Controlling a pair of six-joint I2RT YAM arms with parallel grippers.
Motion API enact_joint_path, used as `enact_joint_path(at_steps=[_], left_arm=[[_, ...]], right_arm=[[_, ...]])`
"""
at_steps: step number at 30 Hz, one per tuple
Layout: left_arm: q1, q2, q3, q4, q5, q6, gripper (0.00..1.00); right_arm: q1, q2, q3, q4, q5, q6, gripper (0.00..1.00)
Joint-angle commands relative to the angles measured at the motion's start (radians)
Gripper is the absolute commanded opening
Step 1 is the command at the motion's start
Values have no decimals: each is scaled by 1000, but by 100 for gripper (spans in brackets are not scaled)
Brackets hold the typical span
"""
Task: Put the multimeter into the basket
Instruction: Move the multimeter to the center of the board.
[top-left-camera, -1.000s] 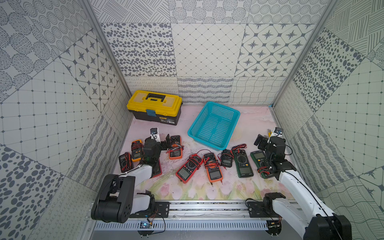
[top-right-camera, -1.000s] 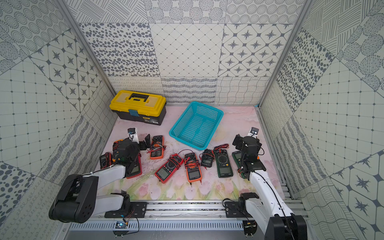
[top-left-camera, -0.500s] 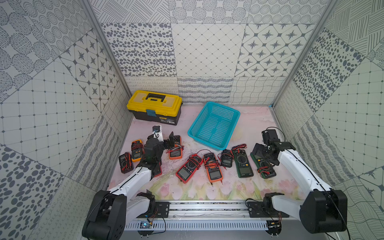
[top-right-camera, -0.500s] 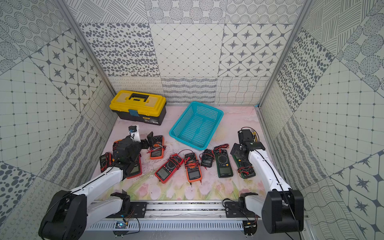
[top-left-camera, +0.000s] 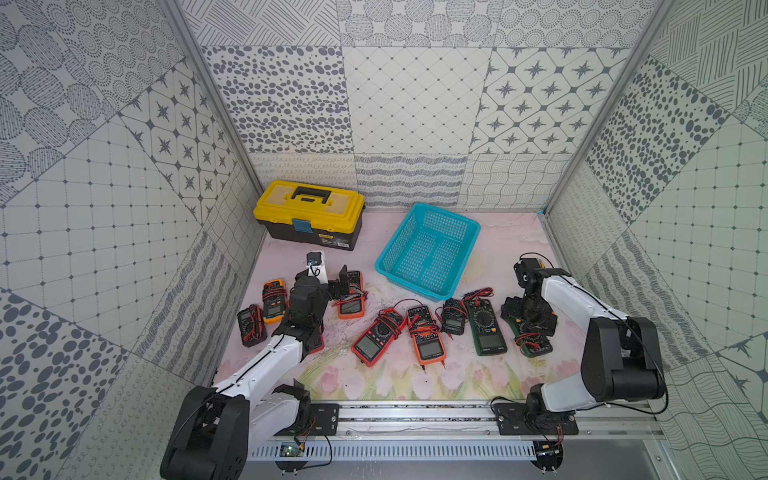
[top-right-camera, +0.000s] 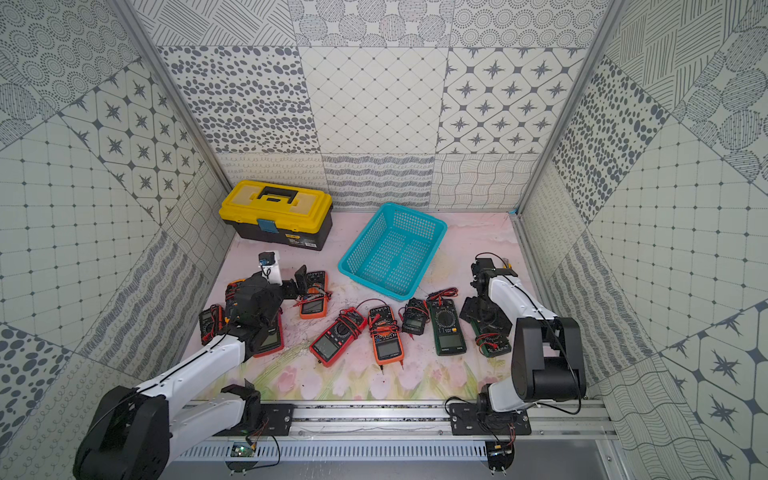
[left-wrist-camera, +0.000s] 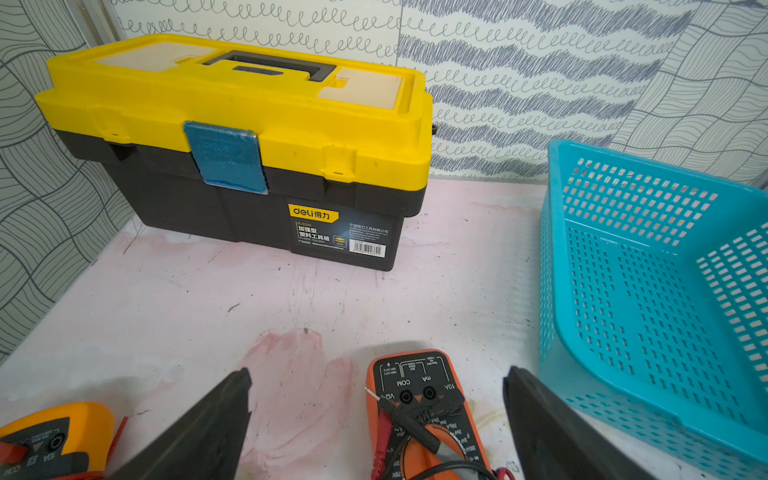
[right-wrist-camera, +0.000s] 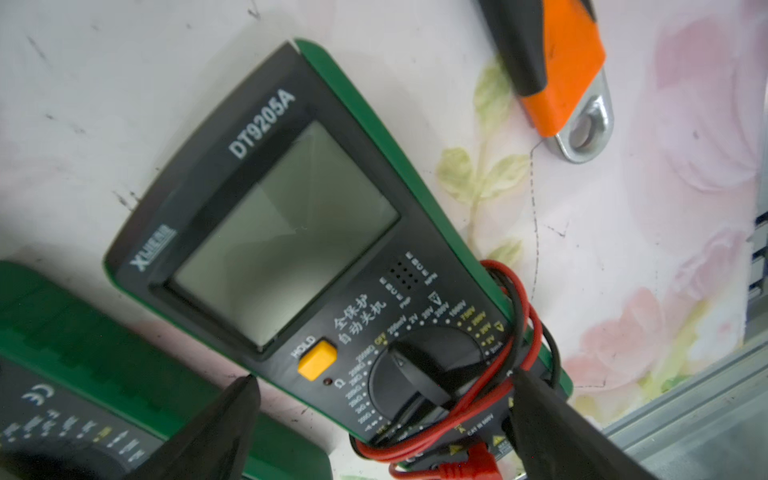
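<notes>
Big yellow-lidded deli toolbox at the back, turquoise basket beside it, and a row of meters out on the floral mat. The green DT9205A multimeter lies at the row's right end, well apart from the basket, with the right gripper spread wide over it. The left gripper is spread wide too, over an orange multimeter
</notes>
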Motion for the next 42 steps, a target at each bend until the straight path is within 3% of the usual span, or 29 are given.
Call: enact_joint_path(at_steps=[1,6,13,22,35,37,40,42], left_arm=[[-4,-2,6,11,-43,27,99],[-4,2,7,14,-46,36,99],[-4,4,9,12,-52,33,99],[-4,-9,10,8,-57,22,99],[-4,-24,4,14,-58,5,99],[-4,-24,6,16,-57,2,99],[-3,-29,6,16,-58,1,99],[-5,-38,4,16,-63,1,99]], right_arm=[[-12,44,34,1,31,-27,98],[-41,105,68,12,65,-68,98],[-163,112,21,135,-138,-113,98],[-167,201,12,185,-218,-138,98],[-114,263,56,207,-276,-204,66],[-92,279,68,221,-302,-230,67],[-53,308,92,234,-343,-258,85],[-23,331,111,241,-366,-279,88]])
